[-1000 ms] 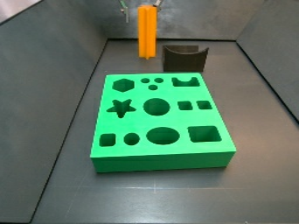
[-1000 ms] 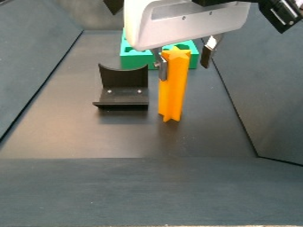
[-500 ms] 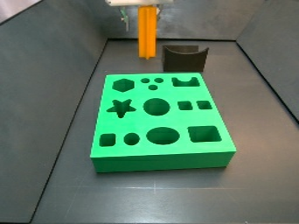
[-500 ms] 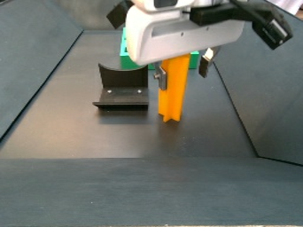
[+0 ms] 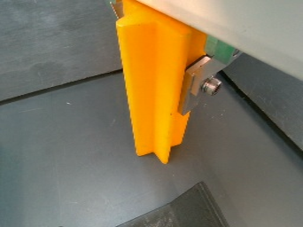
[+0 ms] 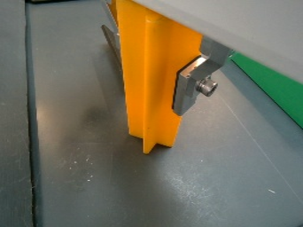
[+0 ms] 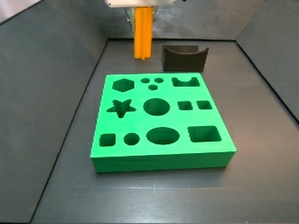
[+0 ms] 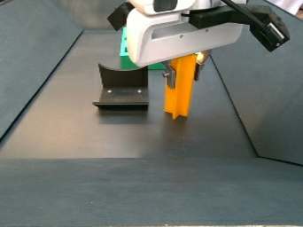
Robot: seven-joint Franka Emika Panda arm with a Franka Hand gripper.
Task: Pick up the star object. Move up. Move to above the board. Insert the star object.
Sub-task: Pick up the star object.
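One tall, ridged bright-orange star peg stands upright mid-frame, left of the dark U-shaped fixture in a side view, pinched by the gripper; lift straight up, keeping it vertical, before crossing to the holed bright-green board

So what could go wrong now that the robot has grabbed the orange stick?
The end effector is shut on the orange peg, upright at the far end of the floor from the green board.

1. The peg is long and held near its top, so it might tilt or slip on the way.
2. The dark U-shaped block sits close beside it; a low move could bump it.
3. The star hole is small, so bad aim or a turned peg could jam.
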